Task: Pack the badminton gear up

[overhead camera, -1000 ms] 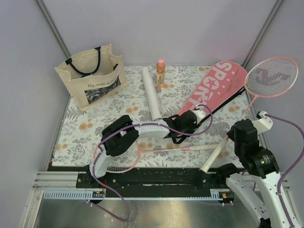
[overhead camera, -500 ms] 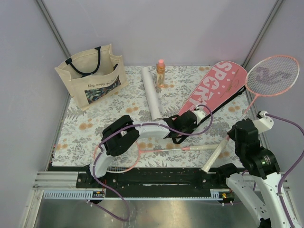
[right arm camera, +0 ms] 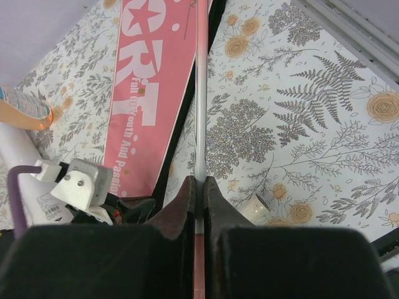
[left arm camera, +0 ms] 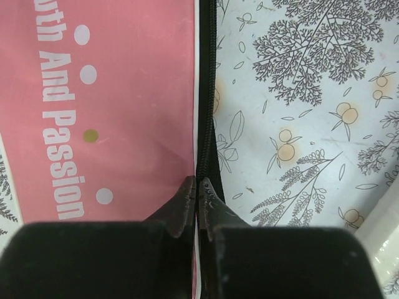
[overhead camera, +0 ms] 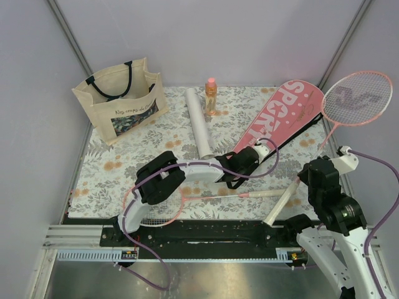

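Left gripper (left arm camera: 198, 187): jaws pressed together, tips on black zipper (left arm camera: 206, 93) along cover (left arm camera: 118, 93) edge; whether they pinched it, unclear. Right gripper (right arm camera: 200, 184): jaws pinched shaft of racket (overhead camera: 356, 99), head raised past right edge of table (overhead camera: 112, 168). Second racket (overhead camera: 218, 195) lay flat near front edge. Tube (overhead camera: 197, 121) lay left of cover.
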Controlling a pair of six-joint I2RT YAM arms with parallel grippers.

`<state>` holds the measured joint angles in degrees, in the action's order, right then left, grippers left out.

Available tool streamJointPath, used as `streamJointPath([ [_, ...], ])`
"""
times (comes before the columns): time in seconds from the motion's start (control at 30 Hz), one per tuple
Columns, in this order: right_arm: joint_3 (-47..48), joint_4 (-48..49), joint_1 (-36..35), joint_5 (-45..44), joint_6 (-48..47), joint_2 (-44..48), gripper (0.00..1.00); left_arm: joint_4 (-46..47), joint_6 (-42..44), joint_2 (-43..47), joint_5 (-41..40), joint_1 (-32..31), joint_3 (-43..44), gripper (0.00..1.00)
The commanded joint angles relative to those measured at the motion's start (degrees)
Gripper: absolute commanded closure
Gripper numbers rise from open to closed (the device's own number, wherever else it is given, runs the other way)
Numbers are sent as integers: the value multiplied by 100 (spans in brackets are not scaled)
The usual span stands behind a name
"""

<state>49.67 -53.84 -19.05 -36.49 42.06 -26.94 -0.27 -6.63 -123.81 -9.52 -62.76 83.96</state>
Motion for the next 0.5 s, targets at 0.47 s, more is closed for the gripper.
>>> streamJointPath([
  [0.47,-493,190,138,827,56,-866,100,-351,-1279,876,1082,422,314,100],
])
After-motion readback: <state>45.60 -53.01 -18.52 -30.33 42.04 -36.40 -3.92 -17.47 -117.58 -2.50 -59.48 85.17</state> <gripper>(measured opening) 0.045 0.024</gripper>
